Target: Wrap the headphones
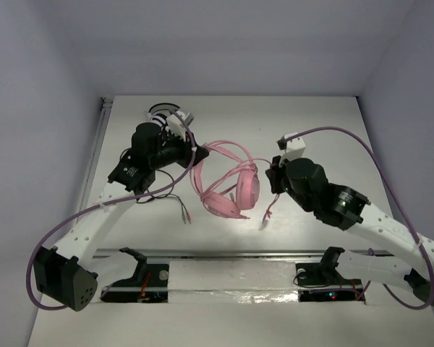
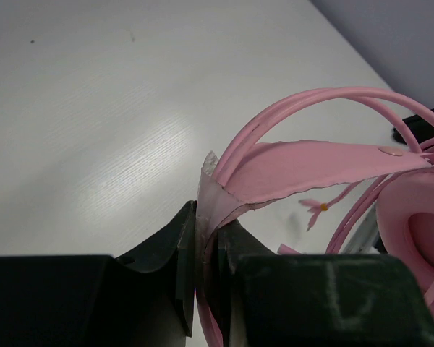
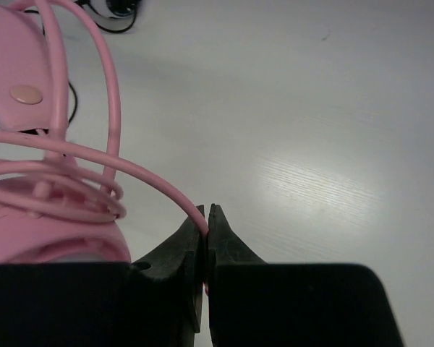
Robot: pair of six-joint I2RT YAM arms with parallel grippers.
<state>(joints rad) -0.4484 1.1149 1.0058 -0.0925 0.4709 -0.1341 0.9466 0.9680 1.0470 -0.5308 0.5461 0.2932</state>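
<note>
The pink headphones (image 1: 231,189) hang above the middle of the table, earcups (image 1: 247,186) near my right gripper, their thin headband (image 1: 215,153) arching toward my left gripper. My left gripper (image 1: 194,156) is shut on the pink headband strap (image 2: 311,163); the strap is pinched between the jaws (image 2: 206,217). My right gripper (image 1: 273,176) is shut on the thin pink cable (image 3: 130,170), which runs from the jaws (image 3: 207,218) back in loops over a pink earcup (image 3: 43,231). A loose length of cable (image 1: 266,213) hangs toward the near edge.
Smaller black-and-white headphones (image 1: 165,113) sit at the back left behind my left arm. Their black cable (image 1: 172,200) trails on the table left of the pink headphones. White walls close the back and sides. A metal rail (image 1: 231,253) runs along the near edge.
</note>
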